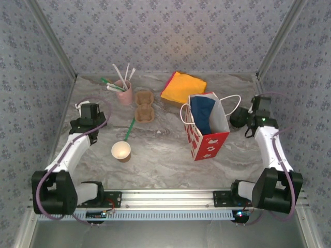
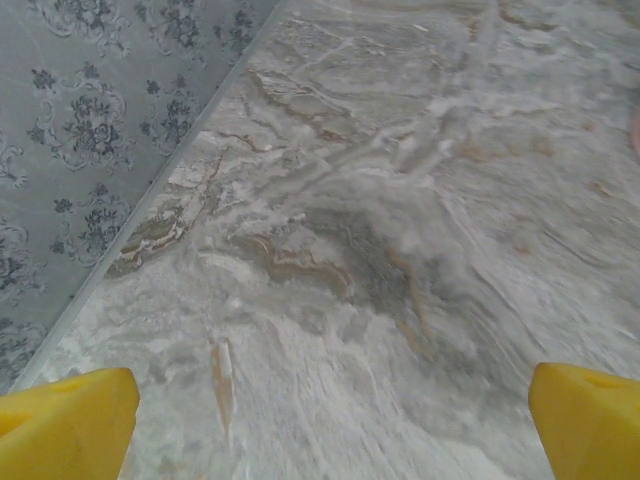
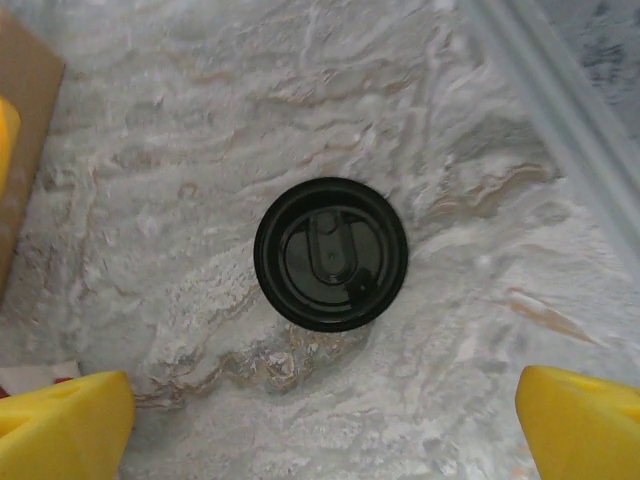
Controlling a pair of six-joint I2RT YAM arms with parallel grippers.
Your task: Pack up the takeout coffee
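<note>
Right tool (image 3: 320, 430), wide open and empty, hangs over the coffee (image 3: 331, 254); seemingly the reach step, next needing descent, grip, then the bag (image 1: 209, 143).

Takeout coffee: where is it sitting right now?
Right wrist view: the takeout coffee stands just below the open right claw, between the red gift bag and the right wall.
</note>
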